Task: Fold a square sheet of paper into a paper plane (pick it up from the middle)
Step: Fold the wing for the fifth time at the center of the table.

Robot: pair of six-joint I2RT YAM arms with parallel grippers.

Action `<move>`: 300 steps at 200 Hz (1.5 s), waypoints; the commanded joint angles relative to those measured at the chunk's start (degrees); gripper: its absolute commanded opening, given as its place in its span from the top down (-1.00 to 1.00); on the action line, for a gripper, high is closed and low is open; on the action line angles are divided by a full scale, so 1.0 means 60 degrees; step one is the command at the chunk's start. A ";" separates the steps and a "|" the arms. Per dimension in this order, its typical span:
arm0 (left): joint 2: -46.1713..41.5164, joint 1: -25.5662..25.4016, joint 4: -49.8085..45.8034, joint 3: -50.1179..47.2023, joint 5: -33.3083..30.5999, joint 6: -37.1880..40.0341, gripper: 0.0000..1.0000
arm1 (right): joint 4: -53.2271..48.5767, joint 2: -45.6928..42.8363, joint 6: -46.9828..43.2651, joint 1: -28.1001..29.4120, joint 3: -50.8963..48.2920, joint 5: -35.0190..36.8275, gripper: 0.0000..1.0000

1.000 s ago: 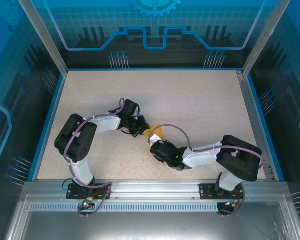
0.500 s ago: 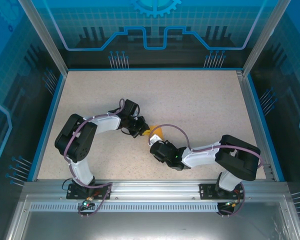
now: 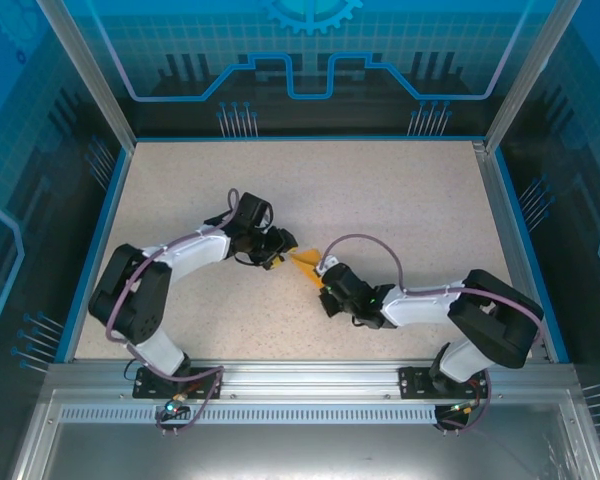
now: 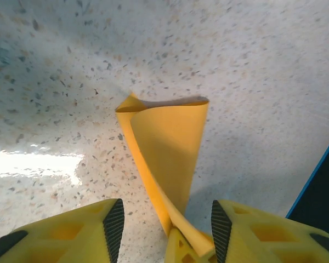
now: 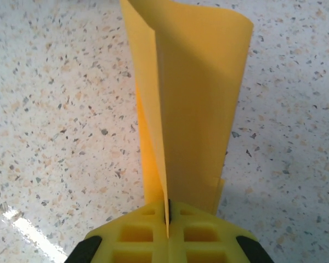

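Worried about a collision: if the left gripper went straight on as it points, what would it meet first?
Most likely the yellow paper, standing ahead of the left gripper between its open jaws and held by the shut right gripper; depth is unclear.

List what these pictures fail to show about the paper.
1. Top view: the paper is a sliver between the left gripper and the right gripper. Its folds are too small to read.
2. Right wrist view: its far end is cut off by the top edge, and its near edge is hidden inside the shut right gripper.
3. Left wrist view: its near end runs off the bottom edge between the open left gripper's fingers.
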 commanded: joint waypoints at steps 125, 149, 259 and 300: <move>-0.0602 0.0075 -0.0404 -0.0648 -0.0423 0.0133 0.04 | 0.1512 0.0632 0.1570 -0.1408 -0.0219 -0.3668 1.00; -0.0564 0.0012 -0.0120 -0.0745 -0.0187 0.0112 0.05 | 0.1371 0.0679 0.1626 -0.1407 -0.0144 -0.3660 0.97; 0.1530 -0.0246 -0.0087 0.0616 0.0720 -0.0184 -0.25 | 0.1255 0.0472 -0.0200 -0.0454 -0.0127 -0.1899 0.92; 0.1809 -0.0248 -0.0599 0.0974 0.0882 -0.0003 0.00 | 0.1412 0.0562 -0.0543 -0.0226 -0.0087 -0.1556 0.91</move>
